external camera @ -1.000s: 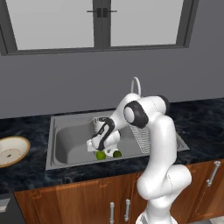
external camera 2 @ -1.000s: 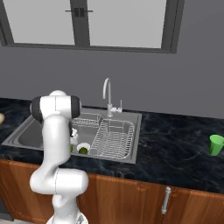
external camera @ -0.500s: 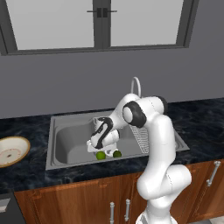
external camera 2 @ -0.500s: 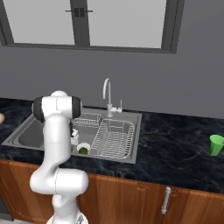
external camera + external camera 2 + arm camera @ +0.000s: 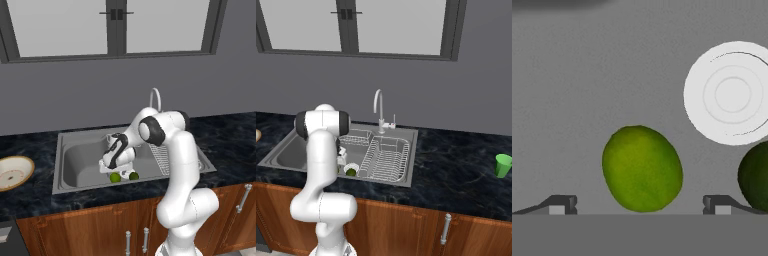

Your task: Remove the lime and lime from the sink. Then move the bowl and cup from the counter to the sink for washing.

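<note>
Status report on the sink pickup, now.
Gripper open, low in the sink, fingers either side of the brighter lime. Darker lime close beside, by the white drain. Nothing held; bowl and cup on the counter.

sink (image 5: 75, 155): set into the worktop (image 5: 30, 200), below the window
limes: both on the sink floor near its front wall; one lime (image 5: 642, 168) between the fingers (image 5: 559, 204), the other lime (image 5: 756, 176) at its 3 o'clock
drain (image 5: 731, 93): at 1 o'clock from the middle lime
bowl (image 5: 14, 172): on the worktop, left of the sink
cup (image 5: 502, 165): on the worktop, far right of the sink
</note>
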